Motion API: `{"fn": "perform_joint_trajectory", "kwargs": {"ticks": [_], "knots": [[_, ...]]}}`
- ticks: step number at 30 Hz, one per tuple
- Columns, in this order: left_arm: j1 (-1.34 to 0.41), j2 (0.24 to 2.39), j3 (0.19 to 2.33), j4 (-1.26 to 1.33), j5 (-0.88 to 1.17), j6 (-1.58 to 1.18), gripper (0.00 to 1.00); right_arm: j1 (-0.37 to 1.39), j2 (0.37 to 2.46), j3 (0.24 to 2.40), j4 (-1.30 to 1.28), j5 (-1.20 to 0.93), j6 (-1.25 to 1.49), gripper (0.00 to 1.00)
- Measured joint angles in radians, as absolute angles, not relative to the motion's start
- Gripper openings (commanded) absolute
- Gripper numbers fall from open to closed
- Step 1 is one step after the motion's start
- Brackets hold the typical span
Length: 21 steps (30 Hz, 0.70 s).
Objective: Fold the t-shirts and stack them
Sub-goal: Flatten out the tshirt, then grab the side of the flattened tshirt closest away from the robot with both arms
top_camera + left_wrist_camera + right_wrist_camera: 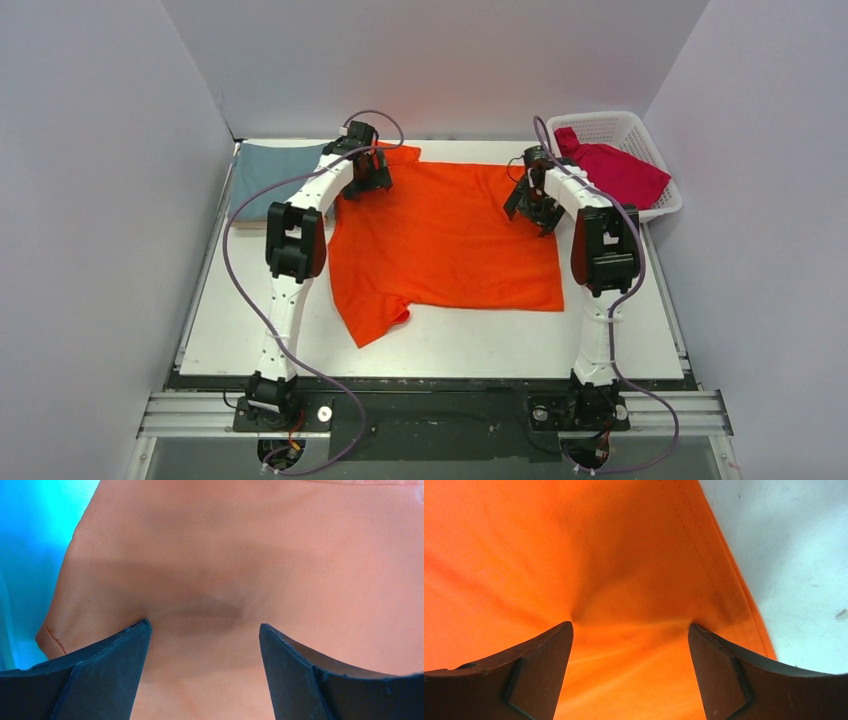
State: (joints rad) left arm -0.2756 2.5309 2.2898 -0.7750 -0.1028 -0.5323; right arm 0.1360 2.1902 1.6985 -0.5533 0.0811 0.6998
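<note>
**A:** Top view: where does the task's cloth lie, and why are the arms placed so?

**B:** The orange t-shirt (pixel 445 240) lies spread flat across the middle of the counter (pixel 250 330), one sleeve trailing at lower left. The left end effector (pixel 368 175) stands on its upper-left corner and the right end effector (pixel 535 205) near its upper-right edge. This pairing suggests a two-point pickup of the far edge, ready for a fold toward the bottom of the frame.

**A:** And the surroundings?

**B:** A teal-blue t-shirt (pixel 270 175) lies as a flat rectangle at upper left, just beside the orange one. A crimson t-shirt (pixel 620 170) spills from the white basket (pixel 625 125) at upper right. The teal cloth is near enough to be caught in a careless pinch.

**A:** Left wrist view?

**B:** The left end effector (pixel 205 630) is spread wide and pinches nothing. Its tips sit at the orange t-shirt (pixel 250 555), with a shallow crease between them. The teal-blue t-shirt (pixel 30 555) fills the left edge of the frame.

**A:** Right wrist view?

**B:** The right end effector (pixel 630 627) is likewise spread. Both tips press into the orange t-shirt (pixel 574 545), which puckers at each. The hem runs down the right, with bare counter (pixel 794 555) beyond. Closing here would likely gather a ridge of cloth close to that hem.
</note>
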Motion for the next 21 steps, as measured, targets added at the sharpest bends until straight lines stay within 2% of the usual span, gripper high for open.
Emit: {"fn": "perform_joint_trajectory", "kwargs": {"ticks": [5, 9, 12, 18, 21], "knots": [[-0.276, 2.511, 2.288, -0.807, -0.099, -0.505, 0.90, 0.146, 2.160, 1.707, -0.574, 0.081, 0.654, 0.82], [-0.290, 2.361, 2.173, -0.826, -0.118, -0.497, 0.90, 0.169, 1.985, 1.602, -0.569, 0.101, 0.630, 0.82], [-0.323, 2.112, 1.934, -0.801, -0.157, -0.523, 0.90, 0.198, 1.766, 1.444, -0.554, 0.126, 0.630, 0.82], [-0.465, 1.462, 1.267, -0.742, -0.233, -0.689, 0.90, 0.223, 1.277, 1.006, -0.522, 0.154, 0.681, 0.82], [-0.526, 1.258, 1.027, -0.759, -0.240, -0.777, 0.90, 0.209, 1.128, 0.802, -0.510, 0.157, 0.710, 0.82]]}}
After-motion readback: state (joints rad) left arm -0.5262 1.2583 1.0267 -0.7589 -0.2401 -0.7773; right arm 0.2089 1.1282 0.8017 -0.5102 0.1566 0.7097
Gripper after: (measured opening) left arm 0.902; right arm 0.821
